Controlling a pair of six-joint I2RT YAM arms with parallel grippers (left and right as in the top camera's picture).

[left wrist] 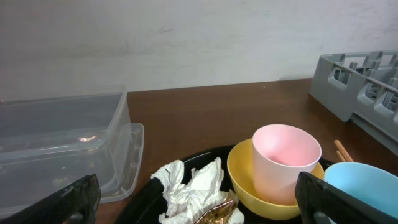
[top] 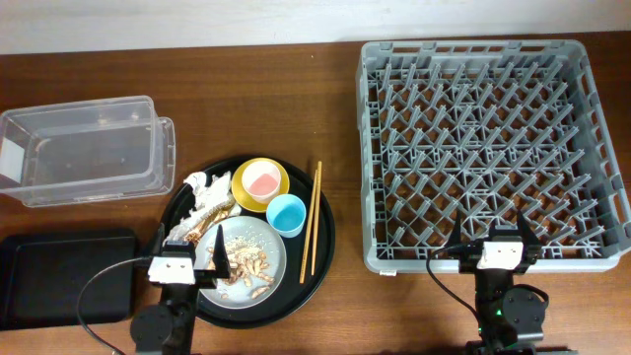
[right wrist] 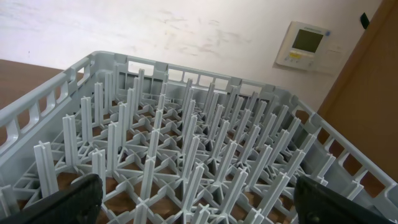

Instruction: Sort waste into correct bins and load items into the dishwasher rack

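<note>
On the round black tray [top: 326, 237] lie crumpled white tissue [top: 206, 200] with a gold wrapper [left wrist: 194, 190] and a grey-white plate [top: 275, 244] holding beige food scraps [top: 246, 266]. A pink cup [top: 261, 178] [left wrist: 285, 160] stands inside the yellow bowl [top: 242, 187] [left wrist: 244, 177]. Beside it are a light blue cup [top: 286, 214] [left wrist: 367, 182] and two chopsticks [top: 313, 223]. My left gripper [top: 189, 240] [left wrist: 199, 205] hovers open over the plate's near-left side, facing the tissue and holding nothing. My right gripper [top: 490, 232] [right wrist: 199, 200] stands open and unloaded over the near edge of the grey dishwasher rack [top: 488, 148] [right wrist: 186, 143].
A clear plastic box [top: 81, 148] [left wrist: 56, 143] sits at the far left. A flat black rectangular tray [top: 59, 276] lies at the near left, beside the round tray. A corner of the rack [left wrist: 367, 87] shows in the left wrist view.
</note>
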